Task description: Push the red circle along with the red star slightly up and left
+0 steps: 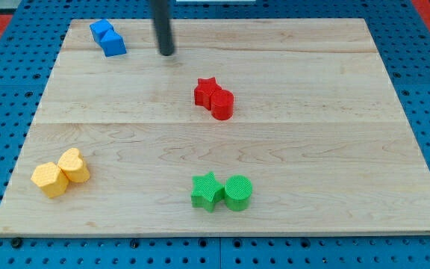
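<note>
The red star (205, 90) and the red circle (222, 104) sit touching each other near the middle of the wooden board, the star up and left of the circle. My tip (167, 53) is near the view's top, up and left of the red star, well apart from both red blocks and to the right of the blue blocks.
Two blue blocks (108, 37) touch at the top left. A yellow hexagon (48, 179) and a yellow heart (74, 165) touch at the bottom left. A green star (207, 191) and a green circle (238, 192) touch at the bottom middle. The wooden board (334, 149) lies on a blue pegboard.
</note>
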Robot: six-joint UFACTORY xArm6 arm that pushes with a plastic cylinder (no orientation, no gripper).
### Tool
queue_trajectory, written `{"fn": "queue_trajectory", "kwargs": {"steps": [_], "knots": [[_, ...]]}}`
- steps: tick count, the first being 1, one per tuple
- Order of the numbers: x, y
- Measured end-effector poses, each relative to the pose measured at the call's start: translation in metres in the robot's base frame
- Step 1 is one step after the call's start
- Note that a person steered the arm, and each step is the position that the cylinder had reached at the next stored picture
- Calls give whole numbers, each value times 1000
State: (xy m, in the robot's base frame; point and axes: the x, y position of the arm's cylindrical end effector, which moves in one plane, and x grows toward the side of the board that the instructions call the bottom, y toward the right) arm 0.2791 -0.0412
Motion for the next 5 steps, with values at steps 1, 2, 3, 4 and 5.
{"fn": "queue_trajectory", "kwargs": {"steps": [1,2,3,4,5], "knots": [[23,116],[116,174],[160,138],[154,89],[136,42]]}}
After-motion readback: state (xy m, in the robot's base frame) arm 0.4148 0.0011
